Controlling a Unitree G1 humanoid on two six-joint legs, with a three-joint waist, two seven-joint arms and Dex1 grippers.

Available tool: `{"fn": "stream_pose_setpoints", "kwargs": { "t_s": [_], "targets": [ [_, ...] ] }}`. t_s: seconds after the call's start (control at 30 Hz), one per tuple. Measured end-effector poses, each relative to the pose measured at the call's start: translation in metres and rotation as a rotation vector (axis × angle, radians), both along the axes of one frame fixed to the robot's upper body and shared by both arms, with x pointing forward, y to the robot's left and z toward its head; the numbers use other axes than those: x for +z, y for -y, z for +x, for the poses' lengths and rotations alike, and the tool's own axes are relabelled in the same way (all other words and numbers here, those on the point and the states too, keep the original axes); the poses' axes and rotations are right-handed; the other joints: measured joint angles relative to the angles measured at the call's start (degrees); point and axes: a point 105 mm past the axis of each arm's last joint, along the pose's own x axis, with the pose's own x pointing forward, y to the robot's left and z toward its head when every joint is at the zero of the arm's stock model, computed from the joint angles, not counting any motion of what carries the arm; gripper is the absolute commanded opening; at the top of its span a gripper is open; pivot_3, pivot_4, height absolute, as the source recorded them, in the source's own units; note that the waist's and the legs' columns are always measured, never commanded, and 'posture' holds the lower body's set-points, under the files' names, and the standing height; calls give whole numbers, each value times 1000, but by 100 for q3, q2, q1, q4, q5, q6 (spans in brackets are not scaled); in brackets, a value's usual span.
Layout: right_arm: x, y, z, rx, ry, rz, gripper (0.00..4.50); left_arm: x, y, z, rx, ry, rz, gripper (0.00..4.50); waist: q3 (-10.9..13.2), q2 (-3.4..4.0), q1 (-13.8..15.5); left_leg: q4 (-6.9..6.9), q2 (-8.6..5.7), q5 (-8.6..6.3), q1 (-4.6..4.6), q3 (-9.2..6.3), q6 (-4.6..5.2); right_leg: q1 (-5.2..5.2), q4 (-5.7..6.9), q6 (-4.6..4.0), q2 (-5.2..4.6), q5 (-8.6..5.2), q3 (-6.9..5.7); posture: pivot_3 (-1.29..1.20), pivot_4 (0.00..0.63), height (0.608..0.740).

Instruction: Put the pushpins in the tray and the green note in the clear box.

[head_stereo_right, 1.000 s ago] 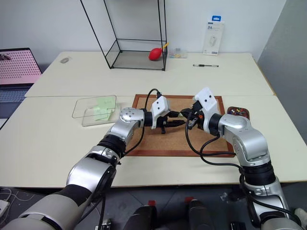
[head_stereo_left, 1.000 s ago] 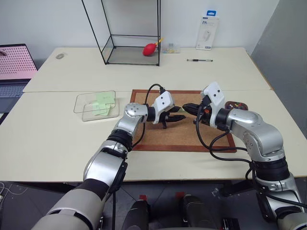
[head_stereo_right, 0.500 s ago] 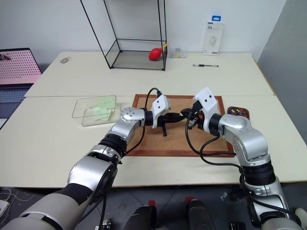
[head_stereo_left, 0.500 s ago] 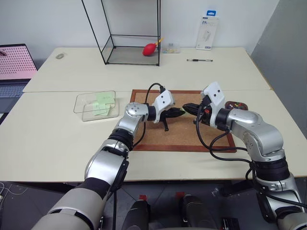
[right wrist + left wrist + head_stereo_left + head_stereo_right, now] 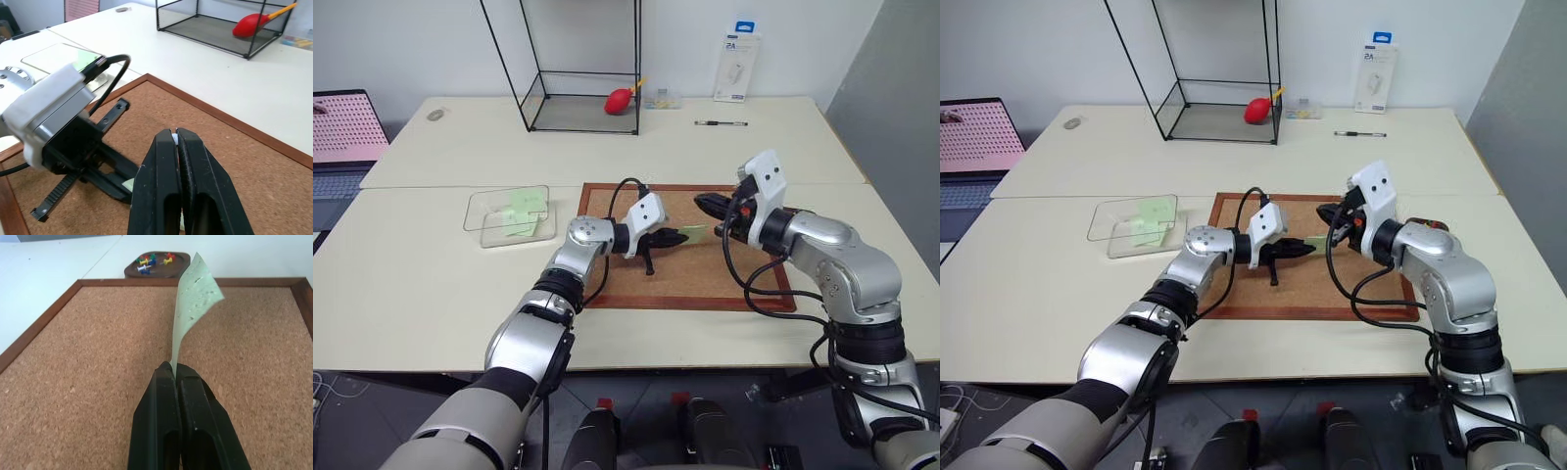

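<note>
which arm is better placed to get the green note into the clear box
Left. The left gripper is already shut on the green note above the corkboard, and the clear box sits on that arm's side. The right gripper is shut, farther from the box.

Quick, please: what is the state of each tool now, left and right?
Left tool: closed on the small pale green paper note.
Right tool: closed; something tiny and white shows at its tips, too small to identify.
</note>
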Motion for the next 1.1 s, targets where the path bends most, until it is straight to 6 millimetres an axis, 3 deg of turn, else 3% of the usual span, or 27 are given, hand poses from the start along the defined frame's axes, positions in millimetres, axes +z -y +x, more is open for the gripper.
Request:
{"fn": "stream_pose_setpoints", "kwargs": {
  "t_s": [0.13, 0.3, 0.43, 0.63, 0.87, 1.1],
  "targets": [
    [-2, 32, 4, -95, 25, -64, 0, 1, -1, 1, 14, 36, 3, 32, 0, 0, 29, 0, -1, 0, -2, 0, 0, 0, -3, 0, -1, 0, -1, 0, 150, 740],
    [-31, 90, 12, -297, 1, -193, 0, 6, -18, 3, 63, 139, 39, 32, 0, 0, 30, 0, 1, 0, -1, 5, 0, -4, 3, 0, 0, 0, 4, 0, 150, 740],
    [-49, 122, 22, -424, 7, -310, 0, 19, -17, 0, 79, 201, 24, 32, 0, -1, 26, 3, 1, 0, 1, 8, 0, -3, 3, 0, -1, 0, 8, 0, 150, 740],
    [-84, 152, 33, -520, -35, -427, 0, 22, -27, -7, 119, 225, 33, 32, 0, 0, 3, 2, 1, 1, 7, 14, 0, -2, 7, 0, 0, 1, 13, 0, 150, 740],
    [-91, 161, 47, -557, -18, -463, 1538, 26, -28, -8, 152, 246, 31, 0, 0, 0, 2, 3, 1, 1, 12, 14, 0, 2, 6, 0, 1, 1, 13, 0, 150, 740],
    [-89, 163, 49, -569, -5, -455, 3014, 24, -28, -7, 162, 236, 39, 0, 0, 0, 0, 3, 2, 1, 12, 14, 0, 3, 7, -1, 1, 1, 14, 0, 150, 740]
  ]
}}
